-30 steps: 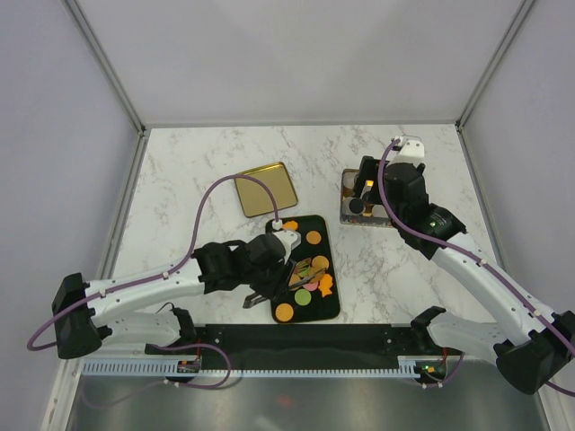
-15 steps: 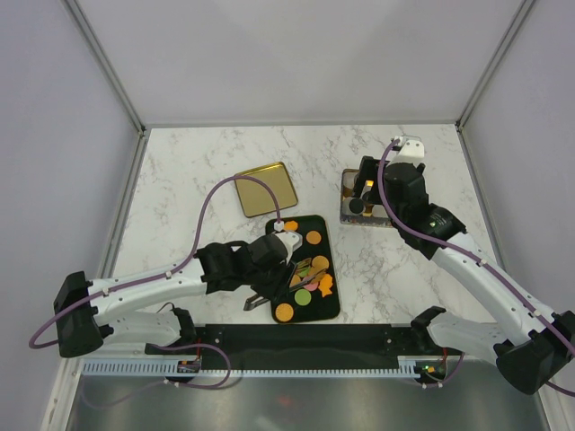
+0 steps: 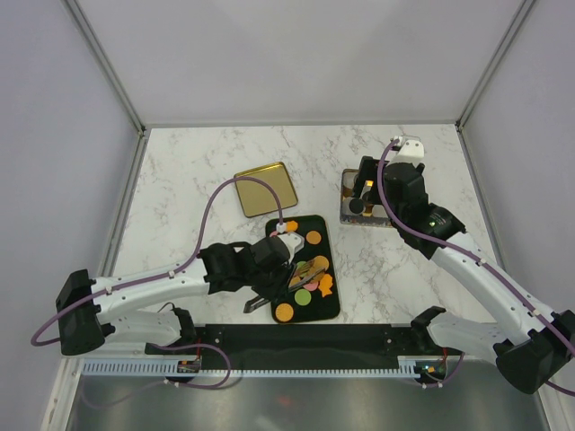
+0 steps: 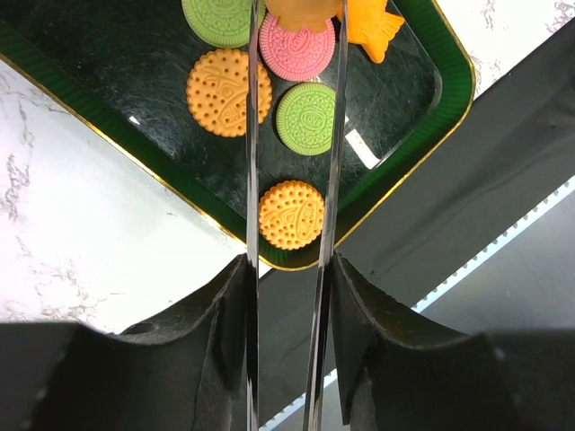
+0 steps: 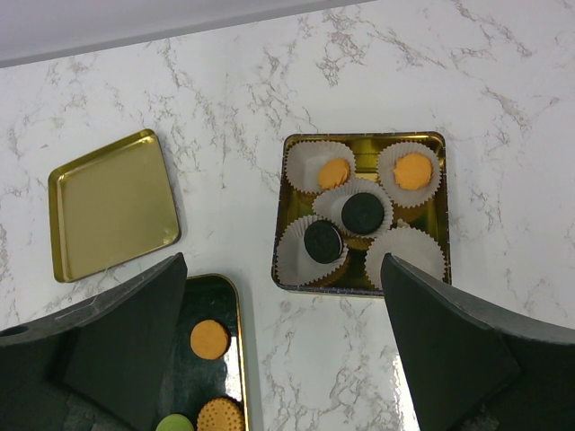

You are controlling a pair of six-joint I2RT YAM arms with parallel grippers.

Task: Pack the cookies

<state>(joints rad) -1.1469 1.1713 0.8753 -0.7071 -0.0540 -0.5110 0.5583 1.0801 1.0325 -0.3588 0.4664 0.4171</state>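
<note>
Four cookies sit in your tin, many more wait on the tray, your left hand holds a pair of tongs, and your right hand is wide open.

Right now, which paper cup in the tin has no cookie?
The paper cup at the tin's lower right corner in the right wrist view; the other four each hold a cookie.
</note>
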